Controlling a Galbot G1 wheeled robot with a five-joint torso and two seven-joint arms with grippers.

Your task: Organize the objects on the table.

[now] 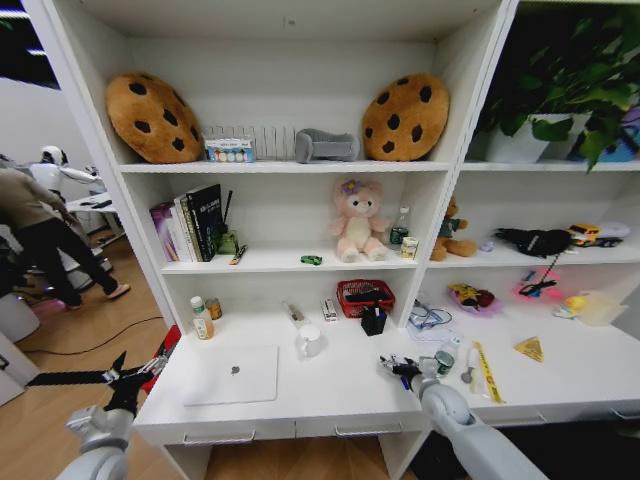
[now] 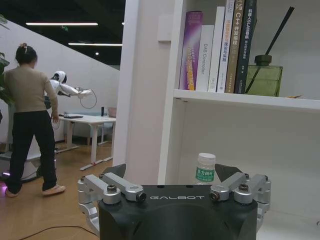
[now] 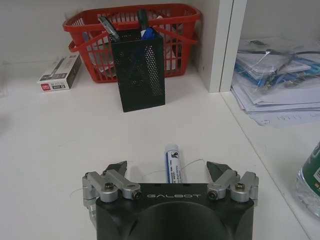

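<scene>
A blue-and-white pen (image 3: 172,162) lies on the white table (image 1: 340,385), between the spread fingers of my open right gripper (image 3: 167,167), which hovers low over it (image 1: 400,368). A black mesh pen holder (image 3: 138,67) with pens in it stands just beyond, in front of a red basket (image 3: 132,25). A small green-labelled bottle (image 1: 444,362) sits right of the gripper. The closed silver laptop (image 1: 232,375) lies on the table's left part. A tiny green toy car (image 1: 311,260) rests on the shelf above. My left gripper (image 1: 120,378) hangs open off the table's left end.
A white mug (image 1: 309,341), two small bottles (image 1: 203,320) and a small box (image 3: 60,72) stand on the table. Papers (image 3: 280,75) and a clear plastic bag lie past the upright divider (image 3: 220,45). Books, plush toys and cookie cushions fill the shelves. A person stands far left.
</scene>
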